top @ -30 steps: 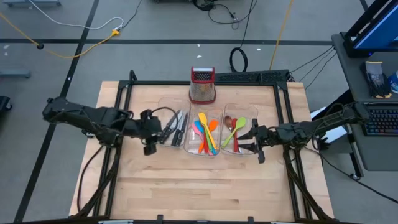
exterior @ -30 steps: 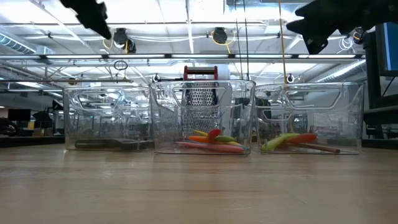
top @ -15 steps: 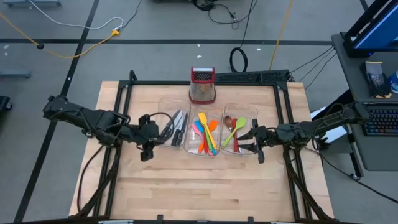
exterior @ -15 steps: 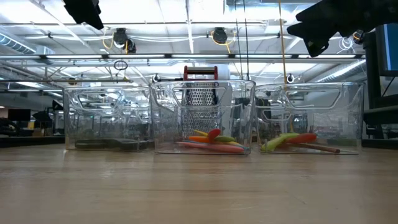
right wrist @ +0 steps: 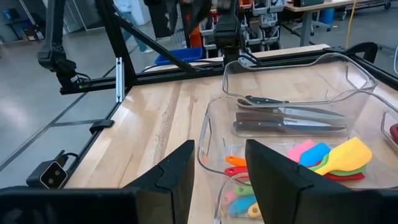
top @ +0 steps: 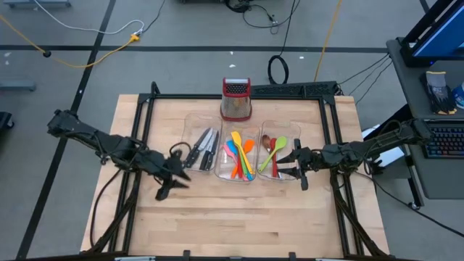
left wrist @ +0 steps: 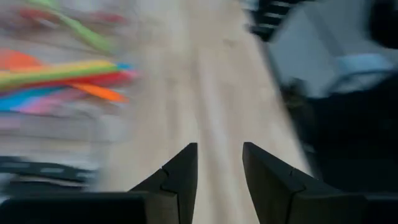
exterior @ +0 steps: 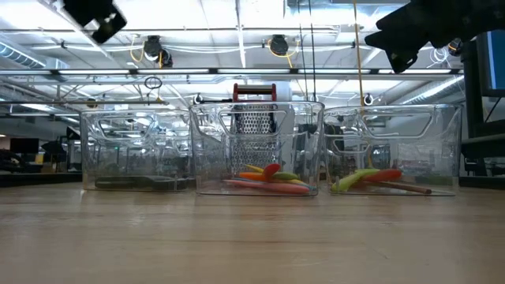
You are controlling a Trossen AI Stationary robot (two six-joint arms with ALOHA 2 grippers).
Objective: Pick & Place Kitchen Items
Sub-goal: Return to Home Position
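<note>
Nearest, the front of the wooden table [top: 239, 217] is bare boards. Just beyond it the left gripper [top: 168, 185] hangs above the table's left half, in front of and beside the left bin [top: 190, 138]; its own wrist view shows its fingers [left wrist: 180, 171] apart with only wood between them. The right gripper [top: 296, 165] hovers at the right-hand edge of the right bin [top: 293, 141], its fingers [right wrist: 174, 168] likewise parted and holding nothing. In the low view both grippers sit high above the bins, the left gripper [exterior: 95, 16] at one upper corner and the right gripper [exterior: 402, 35] at the other. Across the middle of the table three clear bins stand in a row, close together. The left bin holds the black-handled knives [top: 204, 148], lying flat side by side. The middle bin [top: 217, 174] holds a heap of coloured spoons and spatulas [top: 239, 156], orange, blue, yellow, pink and red. The right bin holds a green spoon [top: 275, 151] and a brown spoon [top: 265, 142] beside it. Behind the middle bin stands the box grater [top: 235, 99], upright, with its red top. Beyond the table's far edge a coiled black cable [top: 278, 69] lies on the grey floor.
</note>
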